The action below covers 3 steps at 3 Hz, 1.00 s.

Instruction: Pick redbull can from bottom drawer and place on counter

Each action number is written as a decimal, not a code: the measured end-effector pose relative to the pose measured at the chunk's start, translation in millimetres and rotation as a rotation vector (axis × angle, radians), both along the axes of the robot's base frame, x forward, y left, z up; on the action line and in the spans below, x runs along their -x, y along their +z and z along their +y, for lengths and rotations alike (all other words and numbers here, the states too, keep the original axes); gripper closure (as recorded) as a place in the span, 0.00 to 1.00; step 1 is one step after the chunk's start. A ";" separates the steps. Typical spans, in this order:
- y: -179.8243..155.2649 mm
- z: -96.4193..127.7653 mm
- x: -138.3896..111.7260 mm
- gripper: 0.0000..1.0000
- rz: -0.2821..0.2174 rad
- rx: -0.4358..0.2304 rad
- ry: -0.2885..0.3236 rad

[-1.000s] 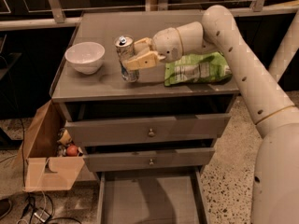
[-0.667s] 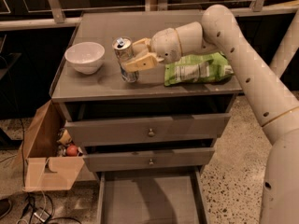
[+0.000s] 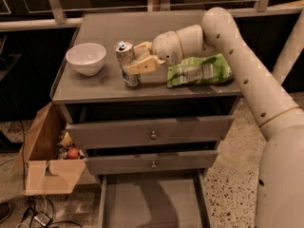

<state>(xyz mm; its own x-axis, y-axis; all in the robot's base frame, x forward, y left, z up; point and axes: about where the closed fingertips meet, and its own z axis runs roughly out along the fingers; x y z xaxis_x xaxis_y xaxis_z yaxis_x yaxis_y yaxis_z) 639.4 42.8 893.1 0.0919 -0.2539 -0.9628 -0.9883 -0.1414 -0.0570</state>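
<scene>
The redbull can [image 3: 124, 56], slim and silver with a pull-tab top, stands on the grey counter [image 3: 109, 30] to the right of the white bowl. My gripper [image 3: 131, 61] reaches in from the right at can height. Its tan fingers [image 3: 142, 66] sit on either side of the can, the near one crossing the can's lower front, and it is shut on the can. The can's base appears to touch the counter top. Below, the bottom drawer [image 3: 152, 201] is pulled out, and its visible grey floor is bare.
A white bowl [image 3: 86, 57] sits at the counter's left, and a green snack bag [image 3: 199, 70] lies just right of the gripper under my arm. The two upper drawers [image 3: 152, 133] are closed. An open cardboard box [image 3: 47, 160] holding small items stands on the floor, left of the cabinet.
</scene>
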 end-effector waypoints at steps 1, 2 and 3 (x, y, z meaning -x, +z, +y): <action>-6.9 2.3 -2.8 1.00 0.032 0.008 0.017; -10.0 3.1 -3.6 1.00 0.049 0.009 0.026; -10.0 3.1 -3.6 0.81 0.049 0.009 0.026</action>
<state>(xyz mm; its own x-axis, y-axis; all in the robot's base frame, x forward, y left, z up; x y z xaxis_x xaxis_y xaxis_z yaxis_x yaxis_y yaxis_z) 643.1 45.9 883.2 0.0512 -0.2607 -0.9641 -0.9859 -0.1674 -0.0071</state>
